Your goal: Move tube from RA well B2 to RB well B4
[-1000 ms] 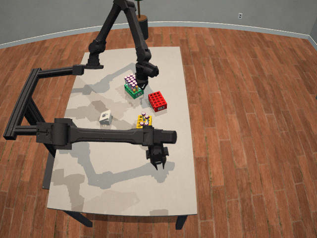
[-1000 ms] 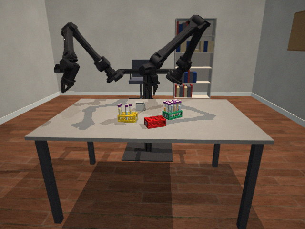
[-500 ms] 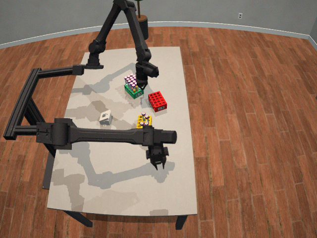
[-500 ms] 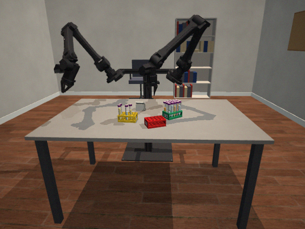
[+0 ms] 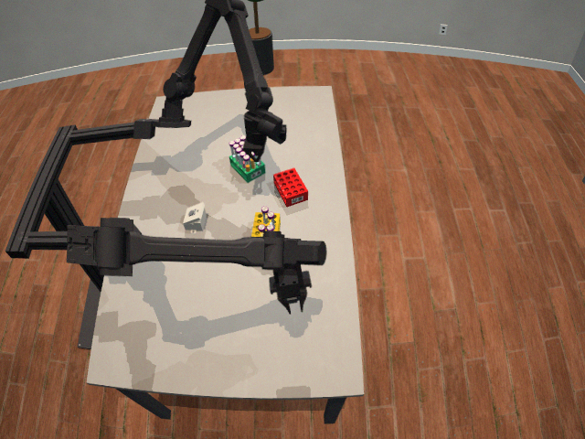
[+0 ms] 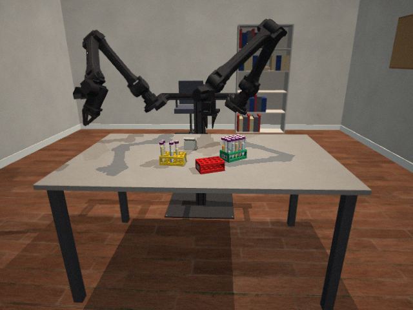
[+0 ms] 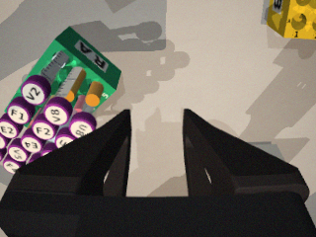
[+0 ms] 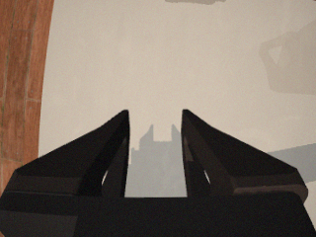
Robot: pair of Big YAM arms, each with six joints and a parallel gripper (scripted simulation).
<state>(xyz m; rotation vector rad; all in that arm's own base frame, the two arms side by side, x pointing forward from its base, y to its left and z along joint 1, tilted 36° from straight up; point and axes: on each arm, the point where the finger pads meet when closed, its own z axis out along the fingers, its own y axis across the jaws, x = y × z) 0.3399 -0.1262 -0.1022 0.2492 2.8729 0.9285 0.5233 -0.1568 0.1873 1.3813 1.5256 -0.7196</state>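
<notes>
The green rack RA (image 5: 251, 176) (image 6: 232, 154) (image 7: 111, 80) holds several purple-capped tubes (image 5: 239, 147) (image 6: 232, 139) (image 7: 36, 92). I cannot tell which tube stands in well B2. The yellow rack RB (image 5: 276, 218) (image 6: 171, 163) (image 7: 296, 20) holds a few purple-capped tubes (image 5: 265, 208) (image 6: 162, 143). My left gripper (image 5: 252, 158) (image 7: 157, 118) is open and empty. It hangs above the table just beside the green rack's labelled end. My right gripper (image 5: 295, 309) (image 6: 86, 121) (image 8: 155, 119) is open and empty, high over bare table far from both racks.
An empty red rack (image 5: 290, 187) (image 6: 209, 165) stands between the green and yellow racks. A small white button box (image 5: 194, 217) (image 6: 190, 143) sits nearer the arms' bases. The right arm's long link (image 5: 198, 248) stretches across the table beside the yellow rack.
</notes>
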